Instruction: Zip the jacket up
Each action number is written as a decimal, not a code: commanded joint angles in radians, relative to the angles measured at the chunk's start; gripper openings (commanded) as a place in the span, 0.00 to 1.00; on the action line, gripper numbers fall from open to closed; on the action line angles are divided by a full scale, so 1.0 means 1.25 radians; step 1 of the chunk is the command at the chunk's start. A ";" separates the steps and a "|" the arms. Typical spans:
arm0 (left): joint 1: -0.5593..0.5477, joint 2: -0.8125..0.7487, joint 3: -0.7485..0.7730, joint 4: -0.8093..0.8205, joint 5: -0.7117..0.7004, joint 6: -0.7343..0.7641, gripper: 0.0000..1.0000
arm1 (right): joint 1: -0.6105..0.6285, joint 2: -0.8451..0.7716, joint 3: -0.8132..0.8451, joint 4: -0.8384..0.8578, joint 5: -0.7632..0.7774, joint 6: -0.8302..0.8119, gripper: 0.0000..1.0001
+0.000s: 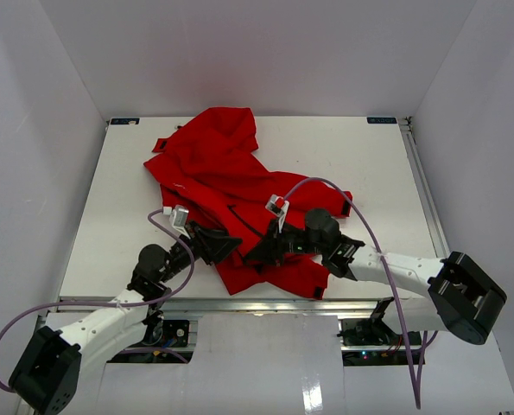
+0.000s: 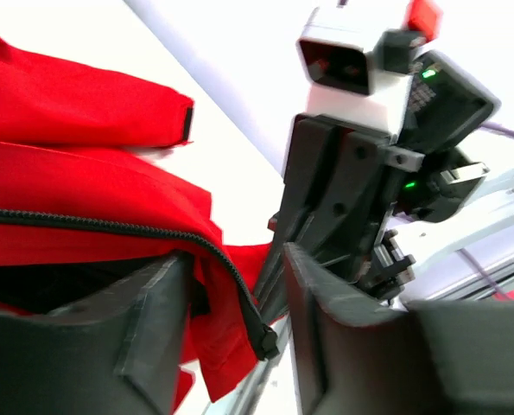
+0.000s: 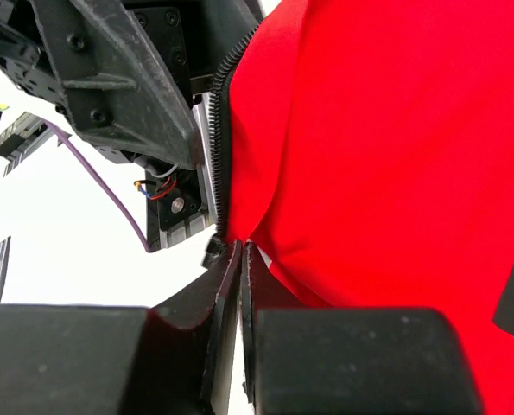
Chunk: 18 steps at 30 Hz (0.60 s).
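Right wrist: right end effector point(image 3: 239, 259), pressed together, pinches at its tips the bright red soft fabric jacket point(image 3: 395, 147) under the dark toothed zipper point(image 3: 215, 130); left end effector point(image 2: 235, 285) (spread) should close squarely on that zipper's end.

You're looking at a bright red cloth jacket point(image 1: 213, 169): matt, smooth weave. Dark zipper point(image 3: 215, 130) just above the right gripper point(image 3: 241, 252): fine ribbed coil. Gripper fingers point(image 3: 187, 307): black matt plastic, grainy. White table point(image 1: 352, 164) beyond: smooth, matt.

The top camera looked steeply down on the whole crumpled bright red fabric jacket point(image 1: 231, 190) from its near side. Both wrist cameras sat close at its near hem, sharing its dark zipper teeth point(image 2: 110, 226).
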 commanded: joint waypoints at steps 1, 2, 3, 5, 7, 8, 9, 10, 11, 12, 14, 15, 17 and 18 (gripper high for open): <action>-0.002 -0.017 0.101 -0.251 -0.032 0.048 0.61 | 0.019 -0.008 0.018 0.007 0.026 -0.017 0.08; -0.002 -0.023 0.127 -0.312 -0.048 0.060 0.61 | 0.021 -0.009 0.020 0.002 0.035 -0.020 0.08; -0.002 -0.029 0.149 -0.373 -0.068 0.066 0.62 | 0.022 -0.010 0.022 -0.001 0.041 -0.022 0.08; -0.002 -0.042 0.184 -0.475 -0.101 0.076 0.62 | 0.023 -0.013 0.022 -0.001 0.049 -0.023 0.08; -0.002 -0.060 0.212 -0.540 -0.111 0.082 0.62 | 0.025 -0.008 0.024 -0.001 0.051 -0.025 0.08; -0.002 -0.068 0.220 -0.576 -0.119 0.083 0.62 | 0.025 -0.004 0.027 -0.001 0.051 -0.026 0.08; -0.002 -0.074 0.226 -0.599 -0.123 0.085 0.62 | 0.026 0.001 0.030 -0.001 0.052 -0.026 0.08; -0.002 -0.077 0.231 -0.615 -0.124 0.087 0.62 | 0.028 0.005 0.034 -0.001 0.052 -0.026 0.08; -0.002 -0.081 0.236 -0.630 -0.125 0.089 0.61 | 0.029 0.010 0.037 -0.001 0.052 -0.026 0.08; -0.002 -0.081 0.240 -0.642 -0.125 0.089 0.60 | 0.029 0.011 0.037 -0.001 0.054 -0.026 0.08; -0.002 -0.078 0.249 -0.686 -0.121 0.091 0.58 | 0.034 0.016 0.047 -0.010 0.064 -0.028 0.08; -0.002 -0.076 0.252 -0.703 -0.123 0.091 0.57 | 0.036 0.017 0.049 -0.012 0.070 -0.029 0.08; -0.002 -0.074 0.257 -0.727 -0.133 0.088 0.56 | 0.037 0.017 0.053 -0.015 0.077 -0.029 0.08; -0.002 -0.071 0.260 -0.742 -0.141 0.087 0.56 | 0.039 0.016 0.056 -0.019 0.081 -0.030 0.08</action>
